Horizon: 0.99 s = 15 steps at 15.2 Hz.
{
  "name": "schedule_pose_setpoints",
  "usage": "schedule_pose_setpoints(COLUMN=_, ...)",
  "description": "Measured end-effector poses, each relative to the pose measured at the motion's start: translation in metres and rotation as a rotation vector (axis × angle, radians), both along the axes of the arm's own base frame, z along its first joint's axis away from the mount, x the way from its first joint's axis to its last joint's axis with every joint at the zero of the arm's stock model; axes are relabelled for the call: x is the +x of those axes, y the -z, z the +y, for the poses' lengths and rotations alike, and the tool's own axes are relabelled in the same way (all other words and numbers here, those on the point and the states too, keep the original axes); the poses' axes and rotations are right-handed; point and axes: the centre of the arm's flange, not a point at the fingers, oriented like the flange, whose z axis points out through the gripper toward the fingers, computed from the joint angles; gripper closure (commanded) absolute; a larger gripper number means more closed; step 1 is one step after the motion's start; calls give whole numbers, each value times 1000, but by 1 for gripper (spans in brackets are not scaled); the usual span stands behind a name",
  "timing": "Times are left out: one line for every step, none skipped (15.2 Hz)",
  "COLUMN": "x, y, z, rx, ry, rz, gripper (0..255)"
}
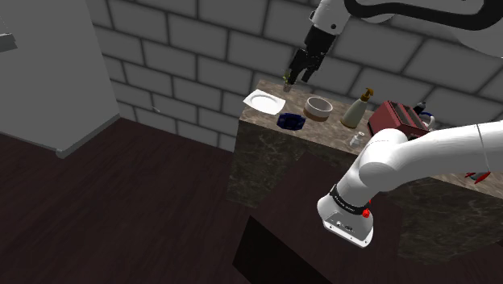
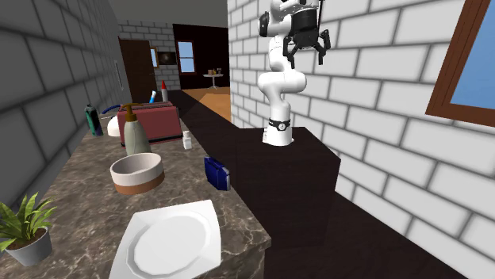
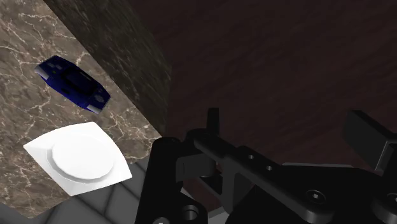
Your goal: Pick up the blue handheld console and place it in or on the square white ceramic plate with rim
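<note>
Shoulder view: blue console a dark shape (details unclear); fingers apart, empty.

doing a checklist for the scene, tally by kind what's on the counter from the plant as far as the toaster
dishes: 2, plate and bowl
bottles: 3, soap pump, small white bottle, teal bottle
console: 1
plant: 1
toaster: 1
total: 8, not counting what stands behind the toaster
</note>
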Motion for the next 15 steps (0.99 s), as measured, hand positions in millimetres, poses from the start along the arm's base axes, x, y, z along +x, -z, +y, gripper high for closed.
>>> schedule_pose_setpoints(x=0, y=0, z=0, rx=0, ry=0, rz=0, gripper=0)
schedule_pose_setpoints(x=0, y=5, z=-5, rx=-2, ry=-6, rz=0, gripper=0)
schedule_pose_setpoints(x=-2, y=10, z=-11, rx=-5, ry=-15, rz=0, gripper=0)
schedule_pose_setpoints(x=-2, y=19, z=-19, rx=-8, ry=-25, rz=1, gripper=0)
schedule_pose_setpoints(x=-2, y=27, z=-26, rx=-12, ry=-38, rz=1, gripper=0)
schedule_pose_setpoints(x=-2, y=36, z=-36, rx=-15, ry=-50, rz=1, gripper=0)
schedule_pose_setpoints(x=-4, y=46, z=-44, rx=-19, ry=-63, rz=1, gripper=0)
schedule_pose_setpoints(x=-3, y=56, z=-53, rx=-23, ry=-76, rz=1, gripper=0)
schedule_pose_setpoints(x=-1, y=62, z=-62, rx=-27, ry=-89, rz=1, gripper=0)
schedule_pose_setpoints(x=-1, y=72, z=-72, rx=-31, ry=-102, rz=1, gripper=0)
schedule_pose_setpoints(x=-1, y=81, z=-80, rx=-35, ry=-115, rz=2, gripper=0)
schedule_pose_setpoints(x=1, y=90, z=-88, rx=-39, ry=-129, rz=2, gripper=0)
schedule_pose_setpoints(x=-2, y=99, z=-102, rx=-42, ry=-140, rz=2, gripper=0)
schedule_pose_setpoints(x=0, y=107, z=-108, rx=-46, ry=-154, rz=2, gripper=0)
schedule_pose_setpoints(x=0, y=115, z=-116, rx=-51, ry=-167, rz=2, gripper=0)
